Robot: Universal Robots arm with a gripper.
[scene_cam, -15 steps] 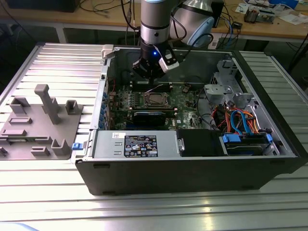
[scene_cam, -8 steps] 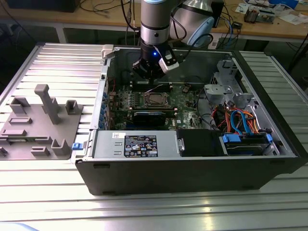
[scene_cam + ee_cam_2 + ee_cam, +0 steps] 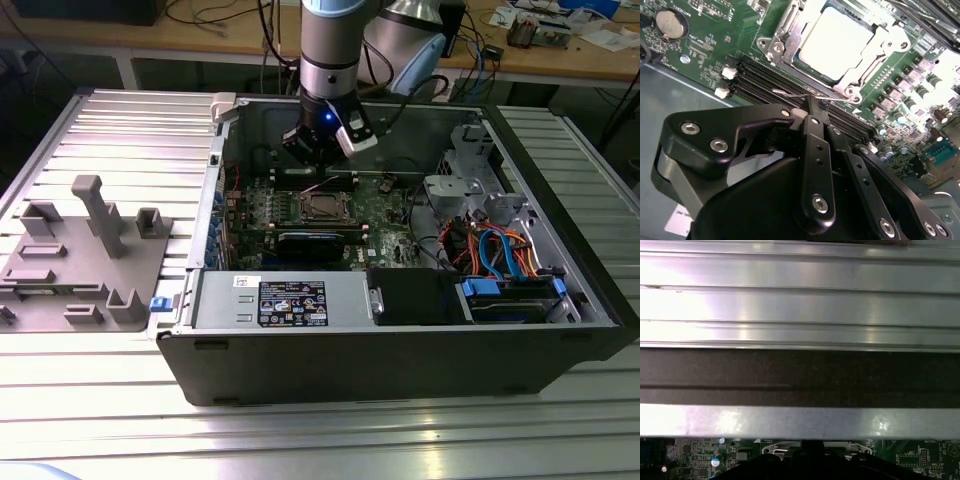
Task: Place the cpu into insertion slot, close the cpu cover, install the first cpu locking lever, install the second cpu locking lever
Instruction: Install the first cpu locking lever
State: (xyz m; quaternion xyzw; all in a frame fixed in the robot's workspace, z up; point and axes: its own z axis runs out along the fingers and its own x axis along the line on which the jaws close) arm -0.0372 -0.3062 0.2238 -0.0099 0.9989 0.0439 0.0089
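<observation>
Exterior view: case [image 3: 400, 355] lies open on slatted table [image 3: 100, 420]. Arm drops in from above; gripper [image 3: 312, 160] hangs over the board's far edge, just behind the slot [image 3: 303, 206]. cpu [image 3: 323, 207] sits in the slot, grey top up. Grey fixture [image 3: 85, 260] rests on the table toward the exterior view's left, right beside the case.

Second wrist view: cpu [image 3: 840, 42] seated flat in slot [image 3: 772, 47]. Cover [image 3: 799, 37] lies down over it, the chip's top visible through its window. Gripper [image 3: 817, 107] fingers drawn narrow, tips together. Thin wire lever [image 3: 787, 93] runs into the tips from both sides, above the memory slots [image 3: 765, 82]. Tips touch the wire; cannot tell whether it is pinched between them or only pressed. Coin cell [image 3: 669, 22] at the board's corner.

First wrist view: table slats [image 3: 800, 305], dark case wall [image 3: 800, 375], then a strip of board with the slot's rim [image 3: 785, 446] just past the gripper's dark body [image 3: 805, 467].
</observation>
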